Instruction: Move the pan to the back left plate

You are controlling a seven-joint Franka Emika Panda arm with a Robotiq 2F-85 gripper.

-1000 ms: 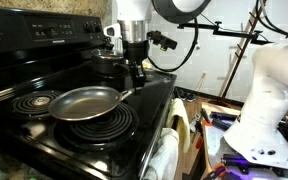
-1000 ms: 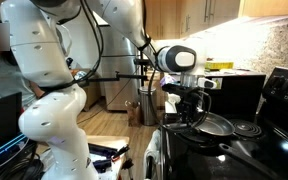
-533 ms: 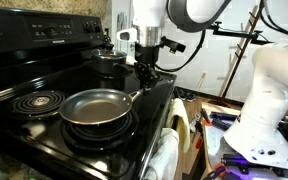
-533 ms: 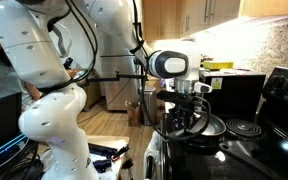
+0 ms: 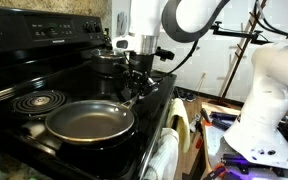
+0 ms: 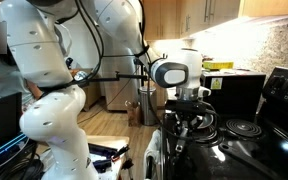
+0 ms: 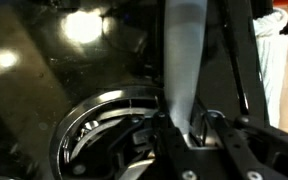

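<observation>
In an exterior view, an exposed spiral coil burner [image 5: 39, 100] lies at the left of the glossy black stove [image 5: 14, 135]. Just beside it, over the front burner, is the pan [image 5: 89, 122]: wide, shallow and round, with a dark grey matte interior. Behind it stands a taller dark pot [image 5: 109, 60]. The pan's slim silvery handle [image 5: 127, 98] slopes up to the gripper [image 5: 135, 88], which is pinched on it. In the wrist view the flat metal strip runs in between the fingers [image 7: 219, 125].

dark pot [image 5: 108, 62] behind pan [image 5: 89, 121], back coil [image 5: 39, 100] bare
</observation>
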